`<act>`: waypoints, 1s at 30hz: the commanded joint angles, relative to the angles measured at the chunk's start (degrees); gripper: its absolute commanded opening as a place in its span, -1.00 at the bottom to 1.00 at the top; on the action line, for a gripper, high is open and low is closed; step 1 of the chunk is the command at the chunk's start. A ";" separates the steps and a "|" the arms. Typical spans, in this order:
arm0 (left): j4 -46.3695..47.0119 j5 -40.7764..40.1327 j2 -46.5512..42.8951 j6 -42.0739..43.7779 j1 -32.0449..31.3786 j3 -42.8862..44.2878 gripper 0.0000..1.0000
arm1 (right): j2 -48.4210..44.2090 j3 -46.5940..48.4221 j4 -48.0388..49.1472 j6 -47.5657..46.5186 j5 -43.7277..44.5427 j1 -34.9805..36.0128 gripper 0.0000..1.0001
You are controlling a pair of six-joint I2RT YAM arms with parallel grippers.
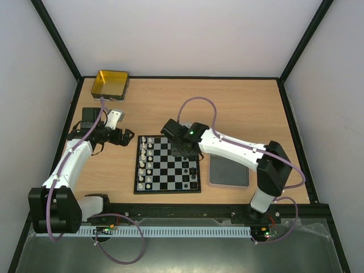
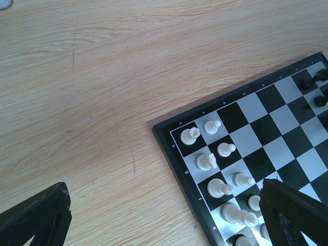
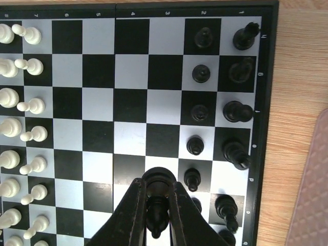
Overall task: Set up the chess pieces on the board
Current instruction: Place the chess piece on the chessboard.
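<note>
The right hand [image 3: 156,192] pinches one black piece [image 3: 157,218] over the board [image 1: 168,191], which lies mid-desk toward the near edge. The piece's long axis seems to run along the fingers, roughly upright. The other black pieces [image 3: 237,110] stand in two rows on the side facing the desk's [image 1: 239,102] right edge, just beyond the hand, so the free square probably lies that way. The fingers hide the nearest squares. The white pieces [image 3: 31,105] fill the opposite side. The left hand [image 1: 119,137] hangs spread over bare desk beside the board's left rim, farther from the black rows.
</note>
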 commanded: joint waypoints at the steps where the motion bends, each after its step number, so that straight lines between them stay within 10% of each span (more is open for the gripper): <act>1: -0.86 0.62 -0.05 0.31 -0.14 0.37 0.99 | 3.69 2.88 -1.28 0.32 0.38 1.01 -0.81; 30: -0.95 0.58 -0.43 0.29 0.57 0.30 0.99 | 15.62 5.47 4.41 -2.57 -4.13 1.84 -0.54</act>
